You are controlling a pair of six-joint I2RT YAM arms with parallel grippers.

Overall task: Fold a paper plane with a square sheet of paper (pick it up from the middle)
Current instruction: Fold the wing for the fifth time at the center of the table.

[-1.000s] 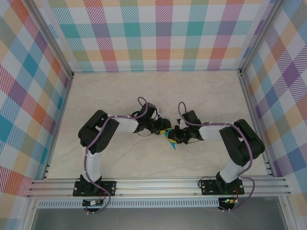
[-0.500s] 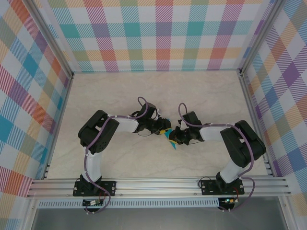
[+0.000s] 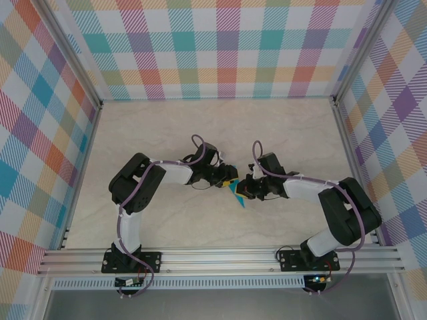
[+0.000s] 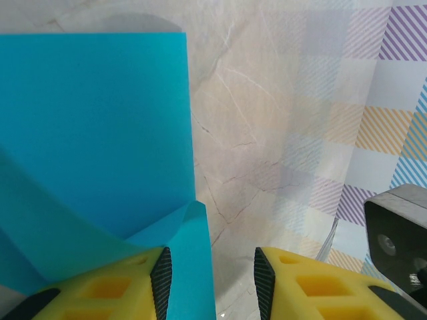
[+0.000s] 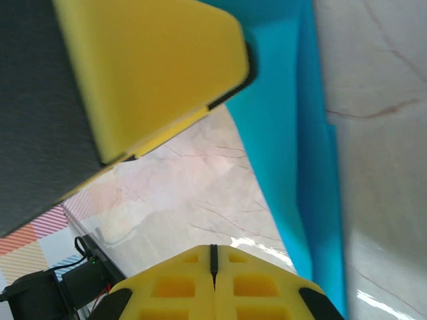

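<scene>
Where the glossy, cream-veined marble desk (image 3: 167, 133) spreads between three pastel checked walls (image 3: 220, 47), two black-and-white arms meet near its middle: the left arm (image 3: 143, 183) and the right arm (image 3: 333, 200), each trailing a purple cable. One sheet of thin teal-blue paper (image 3: 237, 195) lies on the desk between their tips; from above it reads as a small pointed sliver. The left wrist camera gives more: a smooth flat panel with a straight right edge, and a second layer curling up off it. That raised flap leans on the black inner pad of one yellow foam finger (image 4: 113, 287). The left jaws stand parted, teal paper and bare desk in the gap, clamping nothing. The right wrist camera shows the right jaws clenched, two yellow fingers (image 5: 180, 287) pressed along a thin seam, the paper's edge just beside them, not between.
</scene>
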